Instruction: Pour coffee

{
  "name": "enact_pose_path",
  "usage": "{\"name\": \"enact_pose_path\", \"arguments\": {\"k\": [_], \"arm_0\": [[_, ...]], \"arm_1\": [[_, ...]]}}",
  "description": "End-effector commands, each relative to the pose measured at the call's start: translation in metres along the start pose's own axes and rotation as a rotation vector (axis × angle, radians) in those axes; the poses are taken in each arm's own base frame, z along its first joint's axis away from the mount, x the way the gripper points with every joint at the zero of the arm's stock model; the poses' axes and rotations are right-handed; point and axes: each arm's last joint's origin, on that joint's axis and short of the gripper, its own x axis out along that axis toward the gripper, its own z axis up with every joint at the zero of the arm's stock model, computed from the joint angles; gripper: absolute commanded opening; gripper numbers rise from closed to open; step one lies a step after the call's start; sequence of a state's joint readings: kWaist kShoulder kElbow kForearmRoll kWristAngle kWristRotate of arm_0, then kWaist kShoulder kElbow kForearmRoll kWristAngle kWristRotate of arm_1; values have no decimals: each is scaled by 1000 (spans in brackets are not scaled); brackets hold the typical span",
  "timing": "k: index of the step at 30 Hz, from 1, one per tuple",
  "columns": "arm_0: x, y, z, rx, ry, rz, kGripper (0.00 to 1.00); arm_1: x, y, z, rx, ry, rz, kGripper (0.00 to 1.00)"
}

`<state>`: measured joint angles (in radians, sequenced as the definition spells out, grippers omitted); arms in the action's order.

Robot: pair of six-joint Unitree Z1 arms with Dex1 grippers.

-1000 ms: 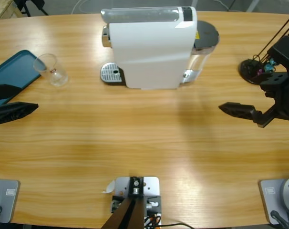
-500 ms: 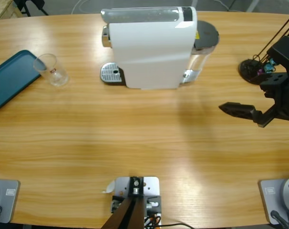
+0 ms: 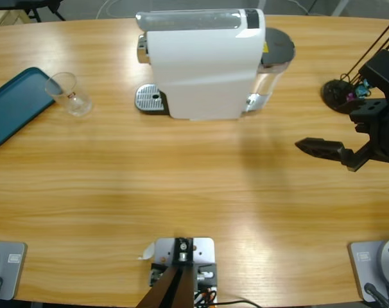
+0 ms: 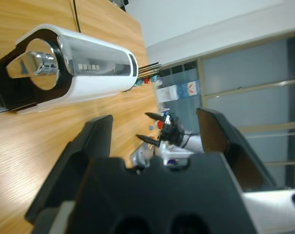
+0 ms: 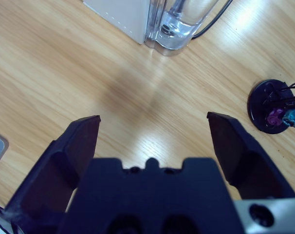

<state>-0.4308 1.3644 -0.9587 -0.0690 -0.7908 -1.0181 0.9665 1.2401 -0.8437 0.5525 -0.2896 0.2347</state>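
A white coffee machine (image 3: 204, 64) stands at the top middle of the high view, on the long wooden table (image 3: 181, 186). Its round metal drip tray (image 3: 149, 99) sticks out at its lower left, and a clear water tank with a grey lid (image 3: 275, 54) sits against its right side. To the left, near the upper left of the frame, a clear glass (image 3: 69, 93) stands upright beside a dark teal tray (image 3: 11, 106); whether it touches the tray's edge I cannot tell. The glass is well apart from the machine's drip tray.

At the right edge of the high view the right gripper (image 3: 319, 149) hangs over bare wood, pointing left toward the middle of the table. Its own camera shows the right gripper (image 5: 152, 124) with its two black jaws spread wide and nothing between them, the base of the water tank (image 5: 179, 29) at the top of that frame and a black round stand with thin rods and coloured bits (image 5: 274, 107) at the right. That same stand (image 3: 341, 95) sits near the right edge in the high view, just above the gripper.

The left arm does not show in the high view. Its camera is tilted up toward the room: the left gripper (image 4: 155, 129) has its jaws wide apart and empty, with the coffee machine (image 4: 84, 63) in the upper left of that frame.
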Motion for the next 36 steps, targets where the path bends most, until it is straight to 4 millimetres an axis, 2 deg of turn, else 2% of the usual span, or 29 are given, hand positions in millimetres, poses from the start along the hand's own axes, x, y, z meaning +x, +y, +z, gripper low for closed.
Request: {"name": "enact_pose_path", "arguments": {"k": [1,8,16,28,36], "arm_0": [[42,52,22,-112,66,35,729],[60,74,29,-161,124,5,729],[65,90,43,-192,96,-27,729],[75,117,38,-205,105,-77,724],[79,124,40,-208,101,-85,724]], "arm_1": [[9,3,-8,-10,33,-9,931],[9,3,-7,-10,34,-9,927],[9,3,-8,-10,32,-8,927],[9,3,-8,-11,35,-7,927],[10,3,-8,-11,35,-7,927]]}}
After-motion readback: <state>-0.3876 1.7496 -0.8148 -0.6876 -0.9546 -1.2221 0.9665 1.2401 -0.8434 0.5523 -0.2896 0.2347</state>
